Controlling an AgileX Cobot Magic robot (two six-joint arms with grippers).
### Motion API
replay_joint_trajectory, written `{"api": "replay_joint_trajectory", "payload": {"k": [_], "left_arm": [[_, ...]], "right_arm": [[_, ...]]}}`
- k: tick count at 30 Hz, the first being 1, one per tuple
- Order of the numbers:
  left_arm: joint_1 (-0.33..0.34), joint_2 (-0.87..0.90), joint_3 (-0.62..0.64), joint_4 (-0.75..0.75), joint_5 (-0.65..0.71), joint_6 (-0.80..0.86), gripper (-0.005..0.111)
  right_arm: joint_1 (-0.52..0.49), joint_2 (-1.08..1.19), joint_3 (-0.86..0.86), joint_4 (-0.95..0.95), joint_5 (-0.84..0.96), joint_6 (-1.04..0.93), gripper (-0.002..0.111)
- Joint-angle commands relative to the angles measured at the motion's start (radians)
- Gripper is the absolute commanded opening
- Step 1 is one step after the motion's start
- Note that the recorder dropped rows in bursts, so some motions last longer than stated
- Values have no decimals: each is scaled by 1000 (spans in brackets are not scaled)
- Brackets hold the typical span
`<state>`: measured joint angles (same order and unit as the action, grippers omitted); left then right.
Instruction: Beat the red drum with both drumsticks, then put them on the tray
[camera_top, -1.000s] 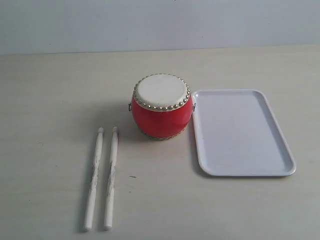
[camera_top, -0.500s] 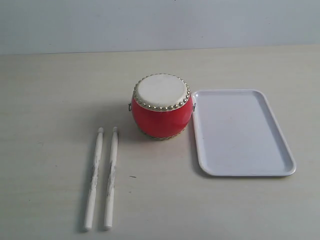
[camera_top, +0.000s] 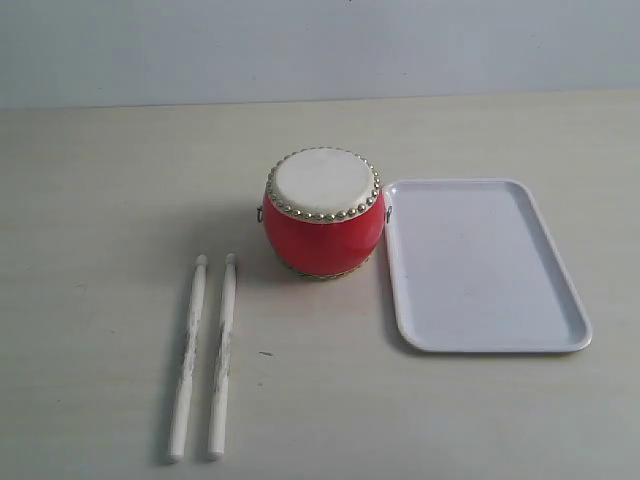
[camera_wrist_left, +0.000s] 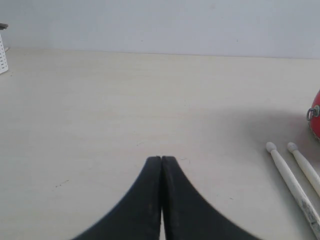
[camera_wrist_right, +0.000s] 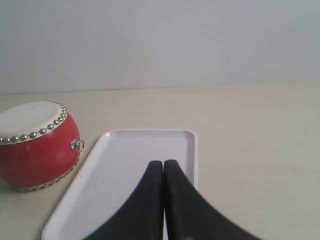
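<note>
Nothing of the task is done yet, so the step in hand is fetching the sticks. The small glossy red drum (camera_top: 323, 212), with its cream skin and brass studs, stands upright on the pale worktop (camera_top: 100, 200). The two slim off-white wooden drumsticks (camera_top: 222, 350) lie side by side, close together but apart, left of the drum and nearer the camera, with their rounded tips toward the drum. The flat white plastic tray (camera_top: 480, 265) lies just right of the drum; whether they touch I cannot tell.

The left hand (camera_wrist_left: 161, 159) is clenched on nothing over bare worktop, with the stick tips near it. The right hand (camera_wrist_right: 163, 162) is likewise clenched and empty, short of the tray and pointing toward it.

Each hand should probably unclench first, then take one stick. The gap between the sticks is narrow, so a finger must slip into it without rolling the neighbour. Gripping toward the end far from the drum would leave the tip free to strike the skin.
</note>
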<state>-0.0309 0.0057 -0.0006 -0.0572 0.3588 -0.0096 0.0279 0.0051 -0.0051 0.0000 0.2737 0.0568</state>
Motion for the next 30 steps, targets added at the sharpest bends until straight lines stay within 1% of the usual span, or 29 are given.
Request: {"api": "replay_joint_trajectory", "payload": {"k": [1,15,17,18,19,20,21,22,25,26,28,30], "left_arm": [[2,-6,1,1,-6,4,0],[2,-6,1,-2,-6,4,0],[2,-6,1,-43,-37,2,0],[2,-6,1,-133,-95,2,0],[2,-6,1,-191,-124,2,0],[2,-6,1,-356,-172,2,0],[2,-6,1,-432,-190,2,0],[2,-6,1,-432,-198,2,0],[2,-6,1,-432,-307,2,0],[2,-6,1,-432,-313,2,0],[2,-6,1,-432,-258,2,0],[2,-6,1,-428,-233,2,0]], "right_arm": [[-5,-5,5,0,-11,-3,0],[-5,-5,5,0,-11,-3,0],[-5,-5,5,0,-11,-3,0],[-5,-5,5,0,-11,-3,0],[-5,-5,5,0,-11,-3,0],[-5,-5,5,0,-11,-3,0],[-5,-5,5,0,-11,-3,0],[-5,-5,5,0,-11,-3,0],[-5,-5,5,0,-11,-3,0],[-5,-5,5,0,-11,-3,0],[-5,-5,5,0,-11,-3,0],[-5,-5,5,0,-11,-3,0]]}}
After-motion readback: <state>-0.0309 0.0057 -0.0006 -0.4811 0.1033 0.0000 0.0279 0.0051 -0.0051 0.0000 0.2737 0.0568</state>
